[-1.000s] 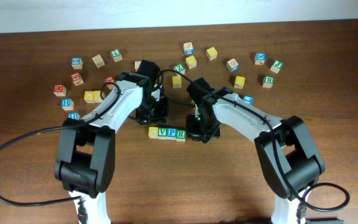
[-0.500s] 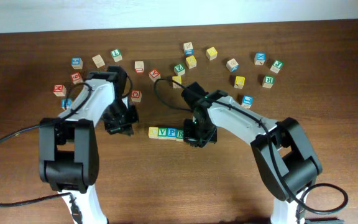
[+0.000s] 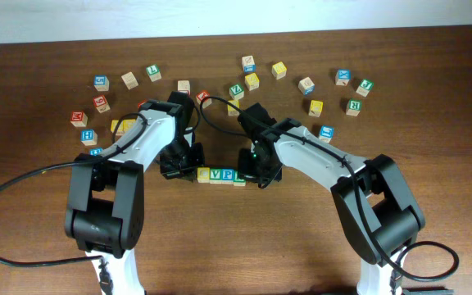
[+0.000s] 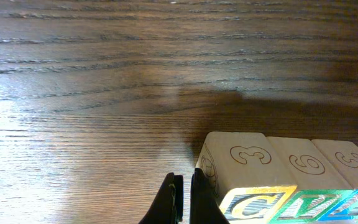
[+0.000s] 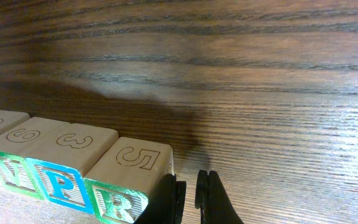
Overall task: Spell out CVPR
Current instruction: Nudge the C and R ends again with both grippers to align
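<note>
Flanking the CVPR row (image 3: 220, 174) on the tabletop (image 3: 244, 238), left pincer (image 4: 182, 200) by C (image 4: 253, 203) and right pincer (image 5: 189, 194) by R (image 5: 118, 204), both closed empty, we risk skewing it through uneven nudging.

the overhead camera is looking straight down from high above, taking in the whole table (image 3: 433, 238) and the loose blocks (image 3: 315, 107). the left wrist camera is sitting low and very near the wood, facing past the left gripper (image 4: 183, 199) at the c end of the row of blocks (image 4: 272, 168). the right wrist camera is looking equally low and close, past the right gripper (image 5: 190, 196), at the r end. all three views are sharing that row.
</note>
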Robot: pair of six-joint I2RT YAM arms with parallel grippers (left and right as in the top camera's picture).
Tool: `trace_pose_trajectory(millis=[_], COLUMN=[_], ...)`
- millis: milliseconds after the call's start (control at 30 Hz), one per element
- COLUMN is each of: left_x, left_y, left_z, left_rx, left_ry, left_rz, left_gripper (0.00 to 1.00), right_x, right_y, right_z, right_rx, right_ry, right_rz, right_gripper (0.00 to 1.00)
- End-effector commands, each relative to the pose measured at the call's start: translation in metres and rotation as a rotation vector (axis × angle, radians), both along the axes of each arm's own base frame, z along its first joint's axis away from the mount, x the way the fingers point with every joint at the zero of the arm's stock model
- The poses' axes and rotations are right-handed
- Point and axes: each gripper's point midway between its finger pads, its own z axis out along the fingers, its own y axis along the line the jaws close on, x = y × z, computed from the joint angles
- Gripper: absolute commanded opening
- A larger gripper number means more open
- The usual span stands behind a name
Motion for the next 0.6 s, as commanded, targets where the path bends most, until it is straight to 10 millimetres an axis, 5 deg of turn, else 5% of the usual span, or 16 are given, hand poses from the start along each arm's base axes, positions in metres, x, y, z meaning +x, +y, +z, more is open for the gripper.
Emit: trace_pose_trajectory(millis=[0,400,567], left_x=[-0.007,-0.010,-0.009], left_y=[-0.004,0.001,0.009], left_z=[-0.004,-0.004,-0.005], left_rx=[-0.014,0.013,0.059], left_ry=[0.029,0.043,0.034], left_rz=[0.012,0.010,0.003], left_gripper=[0.00,0.02,0.13], right_x=[0.001,0.001,-0.005], right_y=[0.002,0.001,-0.002], right_z=[-0.001,-0.001,-0.002], right_rx=[0.012,0.007,-0.007], right_ry=[-0.003,-0.009,0.015], right_rz=[0.007,0.027,0.027], right_gripper=[0.04,0.04,0.17])
